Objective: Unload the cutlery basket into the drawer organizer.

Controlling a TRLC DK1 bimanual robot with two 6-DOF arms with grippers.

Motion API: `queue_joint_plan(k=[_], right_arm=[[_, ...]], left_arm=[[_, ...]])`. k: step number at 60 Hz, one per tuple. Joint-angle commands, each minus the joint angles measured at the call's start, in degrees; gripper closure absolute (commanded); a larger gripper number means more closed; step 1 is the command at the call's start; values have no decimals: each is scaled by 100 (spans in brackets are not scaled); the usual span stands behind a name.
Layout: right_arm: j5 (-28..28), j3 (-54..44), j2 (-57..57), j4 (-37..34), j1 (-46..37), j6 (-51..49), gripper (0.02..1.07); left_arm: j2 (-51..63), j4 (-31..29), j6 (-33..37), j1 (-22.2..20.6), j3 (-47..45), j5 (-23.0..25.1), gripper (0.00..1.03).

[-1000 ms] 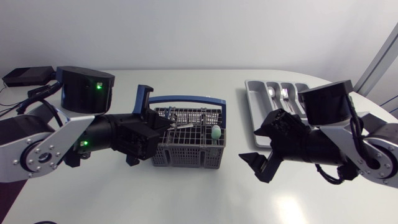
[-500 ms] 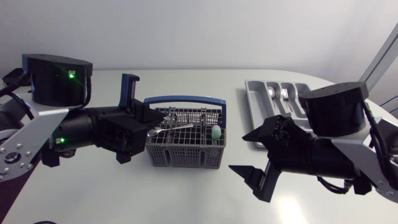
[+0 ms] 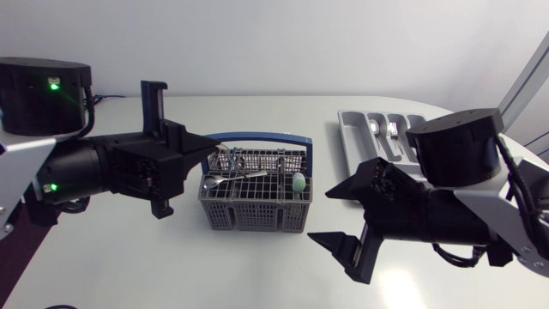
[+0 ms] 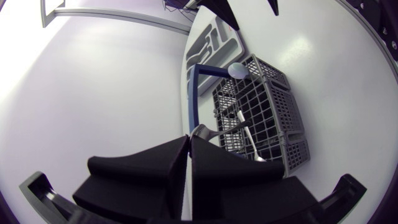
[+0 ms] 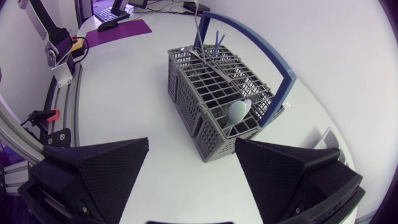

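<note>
Left gripper [image 4: 189, 137] is clenched on the bowl end of a silver utensil [image 4: 205, 130] whose far end reaches down into the cutlery basket [image 3: 257, 215]. Over the last second the arm has drawn back, so extraction looks begun. Right gripper [image 3: 322, 216], released, has edged nearer the basket, short of the drawer organizer [image 3: 353, 142]. The blue handle [image 3: 257, 136] arches overhead, with open table beside it.
</note>
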Motion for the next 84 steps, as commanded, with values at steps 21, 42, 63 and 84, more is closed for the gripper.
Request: queue_joint_plan(k=[21,42,63,84], right_arm=[[507,183,-483,-9,323,191,7],[2274,86,-1195,510,1378,51,10],[3179,-336,-1054,1635,1835,-582,15],[3795,-793,-861,2821,1905,-1241,35]], left_arm=[[-588,-1078,-1295,84,900,1,94],[431,-2432,-4547,-856,2034,-571,94],[1548,-2546,-6709,-1023,2842,-149,93],[2295,-2651,-8115,-812,3422,510,92]])
